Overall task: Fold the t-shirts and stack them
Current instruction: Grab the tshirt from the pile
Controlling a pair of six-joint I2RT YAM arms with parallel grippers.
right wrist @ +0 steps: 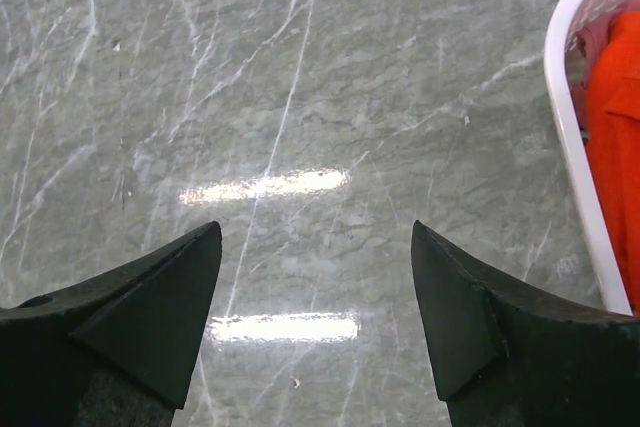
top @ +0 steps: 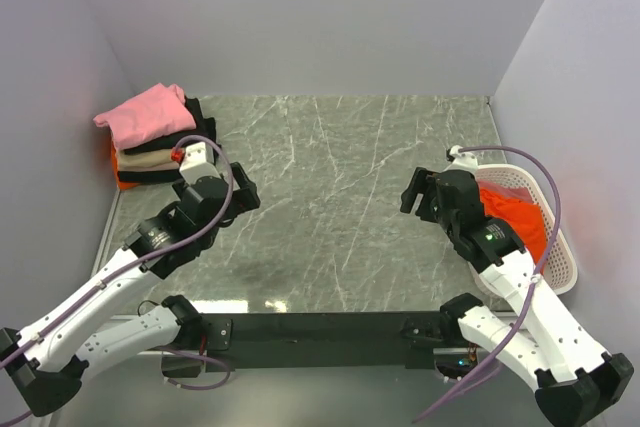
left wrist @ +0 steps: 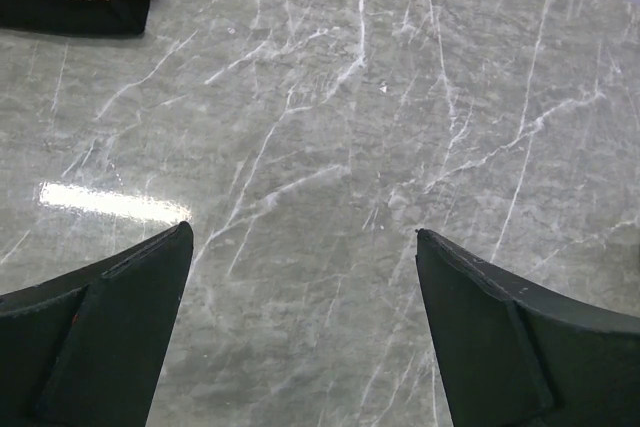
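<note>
- The table (top: pixel 340 197) is grey-green marble with white veins, and both arms reach over it from the near edge.
- The folded t-shirts lie in one stack at about 10 o'clock on the table, in the far left corner. The pink t-shirt (top: pixel 145 114) is on top, a black t-shirt is under it, and the beige t-shirt is below them.
- The left gripper (top: pixel 236 193) hangs just beside this stack, at its 4 o'clock side, and does not touch it.
- In the left wrist view the claw is wide apart with only bare marble between the fingers. The stack shows at 10 o'clock in that view.
- A white basket (top: pixel 560 247) stands at about 3 o'clock on the table, against the right wall. The orange t-shirt (top: pixel 510 212) lies crumpled inside it.
- The right gripper (top: pixel 418 194) is over the table at the 9 o'clock side of the basket, near it but apart from it.
- Its claw is also wide apart and holds nothing. In the right wrist view the basket rim and the orange cloth are at 3 o'clock.
- A bit of dusty rose cloth (right wrist: pixel 590 42) shows in the basket beside the orange one.
</note>
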